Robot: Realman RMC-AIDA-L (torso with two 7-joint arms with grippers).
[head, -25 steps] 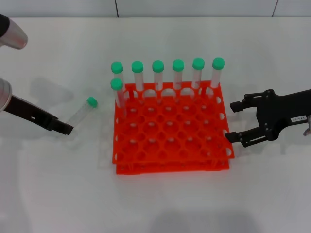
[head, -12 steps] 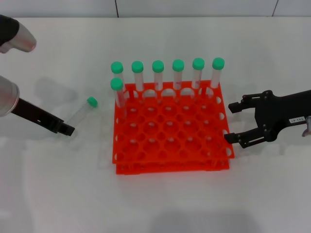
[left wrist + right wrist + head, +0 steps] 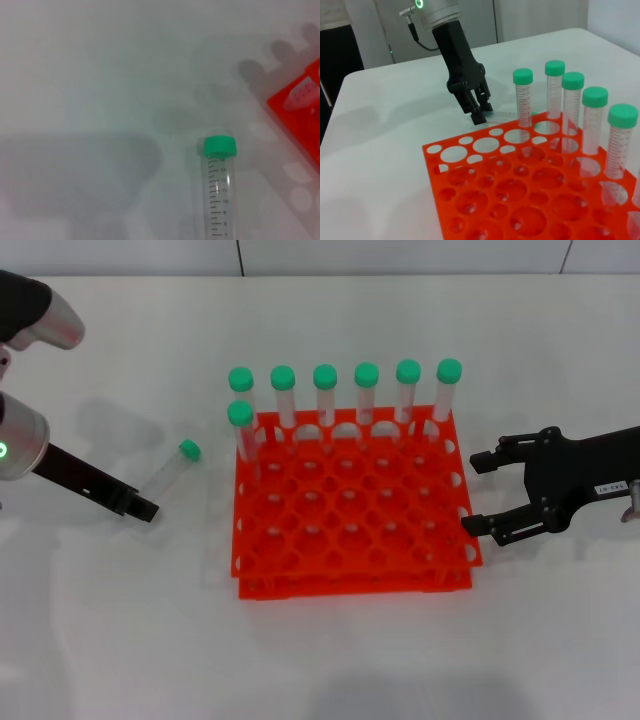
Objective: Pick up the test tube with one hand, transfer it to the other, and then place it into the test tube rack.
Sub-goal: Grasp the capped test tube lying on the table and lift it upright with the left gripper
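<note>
The test tube (image 3: pixel 170 470) lies on the white table left of the orange test tube rack (image 3: pixel 350 540), its green cap pointing to the far side. It also shows in the left wrist view (image 3: pixel 219 192). My left gripper (image 3: pixel 141 508) hangs low just beside the tube's tapered end, on the near-left side. It also shows in the right wrist view (image 3: pixel 481 111). My right gripper (image 3: pixel 481 491), with a white label, is open and empty at the rack's right edge. Several green-capped tubes (image 3: pixel 366 390) stand in the rack's back row.
One more capped tube (image 3: pixel 241 435) stands in the rack's second row at the far left. The rack's corner shows in the left wrist view (image 3: pixel 300 102). White table lies all round the rack.
My left arm has shifted slightly to the right, its gripper tip nearer the lying tube. The tube, rack and right gripper have not moved.
</note>
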